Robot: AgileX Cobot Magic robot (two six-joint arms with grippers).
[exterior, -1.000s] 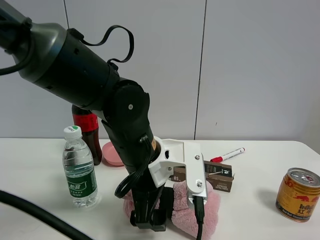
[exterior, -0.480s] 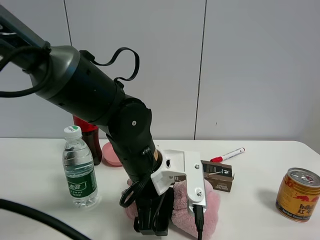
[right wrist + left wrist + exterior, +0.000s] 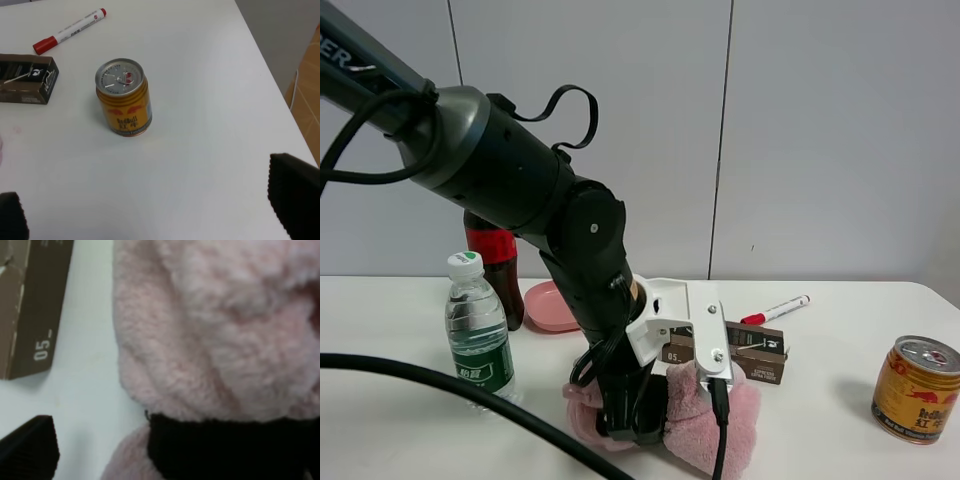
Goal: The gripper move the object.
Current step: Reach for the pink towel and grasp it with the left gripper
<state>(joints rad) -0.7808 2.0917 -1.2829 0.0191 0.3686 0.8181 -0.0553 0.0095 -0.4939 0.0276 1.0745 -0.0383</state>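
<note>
Left gripper (image 3: 632, 425): down at table level on the pink towel (image 3: 745, 415), claw spread wide and not yet gripping. In the left wrist view one black finger (image 3: 27, 447) stands on bare table just beside the fluffy roll, apart from it; the other finger is out of frame, so you cannot confirm that side. The towel's black band (image 3: 225, 445) sits right under the wrist camera, so the claw looks lined up with the cinched middle. The towel lies at the near edge of the table (image 3: 820, 420), just in front of the brown box (image 3: 760, 352), near it but not touching in the wrist view. Judged step: end of approach, before the grasp. Next move: close on or close to the band, where the roll is narrowest. Expect the pile to compress, so squeeze fully before lifting, and lift clear of the box. Right gripper (image 3: 152, 207): open, empty, hanging above the table near the yellow can (image 3: 123, 97). Farther off: water bottle (image 3: 478, 340), cola bottle (image 3: 500, 270), pink dish (image 3: 552, 308), marker (image 3: 777, 309).
</note>
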